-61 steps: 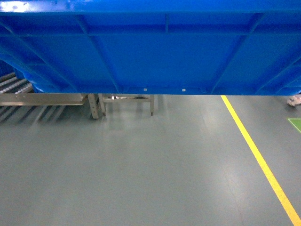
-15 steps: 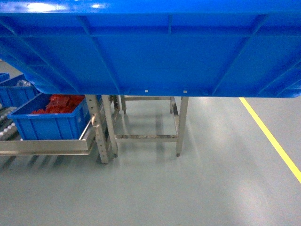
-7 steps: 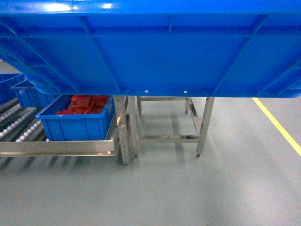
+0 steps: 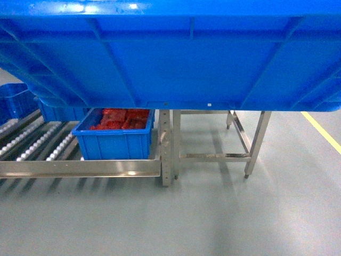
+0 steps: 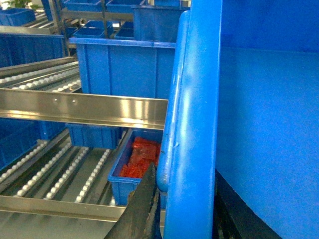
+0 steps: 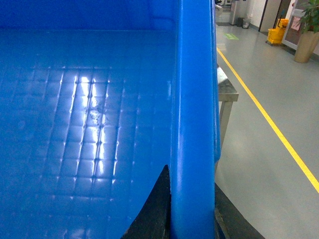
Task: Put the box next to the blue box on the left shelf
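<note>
Here, head view: the box (image 4: 176,58) is held aloft, filling the upper frame above the left shelf (image 4: 37,141), where a smaller blue bin (image 4: 114,141) of red parts sits at its front right corner. Left wrist view: left gripper (image 5: 172,211) clamps the box's rim. Right wrist view: right gripper (image 6: 192,211) clamps the opposite rim.

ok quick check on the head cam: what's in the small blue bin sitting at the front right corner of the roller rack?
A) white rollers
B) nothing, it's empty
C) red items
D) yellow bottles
C: the small blue bin at the front right end of the left shelf is filled with red items, also seen in the left wrist view under the rim of the carried box.
</note>
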### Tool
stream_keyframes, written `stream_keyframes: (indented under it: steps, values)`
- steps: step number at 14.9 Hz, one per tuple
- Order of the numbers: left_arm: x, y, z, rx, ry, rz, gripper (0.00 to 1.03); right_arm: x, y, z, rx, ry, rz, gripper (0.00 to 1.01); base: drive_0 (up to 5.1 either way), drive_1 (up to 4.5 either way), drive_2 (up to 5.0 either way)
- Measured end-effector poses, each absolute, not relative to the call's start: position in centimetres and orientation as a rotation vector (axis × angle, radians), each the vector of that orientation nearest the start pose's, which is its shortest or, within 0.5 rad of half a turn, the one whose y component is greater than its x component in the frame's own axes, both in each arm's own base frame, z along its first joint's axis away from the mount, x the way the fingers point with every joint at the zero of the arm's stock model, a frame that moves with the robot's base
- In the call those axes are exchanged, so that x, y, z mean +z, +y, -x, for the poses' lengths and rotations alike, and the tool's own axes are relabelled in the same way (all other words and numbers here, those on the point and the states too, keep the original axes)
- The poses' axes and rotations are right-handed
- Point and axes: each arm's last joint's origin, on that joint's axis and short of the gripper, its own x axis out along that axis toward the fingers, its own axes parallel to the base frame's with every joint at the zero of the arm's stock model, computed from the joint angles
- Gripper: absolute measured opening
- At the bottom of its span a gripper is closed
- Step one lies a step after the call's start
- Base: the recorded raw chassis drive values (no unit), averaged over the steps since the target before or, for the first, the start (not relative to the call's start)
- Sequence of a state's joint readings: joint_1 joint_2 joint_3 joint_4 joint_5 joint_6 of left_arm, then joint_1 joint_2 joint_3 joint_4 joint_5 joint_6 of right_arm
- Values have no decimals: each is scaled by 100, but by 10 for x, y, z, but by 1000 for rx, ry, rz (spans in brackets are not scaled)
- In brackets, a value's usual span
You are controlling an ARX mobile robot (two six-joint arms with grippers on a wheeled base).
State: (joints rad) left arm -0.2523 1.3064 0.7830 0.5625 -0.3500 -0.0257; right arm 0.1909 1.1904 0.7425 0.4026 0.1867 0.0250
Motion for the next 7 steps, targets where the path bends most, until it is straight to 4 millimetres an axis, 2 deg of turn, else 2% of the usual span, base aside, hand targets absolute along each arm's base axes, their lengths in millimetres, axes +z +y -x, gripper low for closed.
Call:
stream_keyframes:
  steps: [7]
  values:
    - [292, -62, -281, 97, -42, 38, 17, 292, 45, -261, 4, 43, -17, 9, -503, 242, 242]
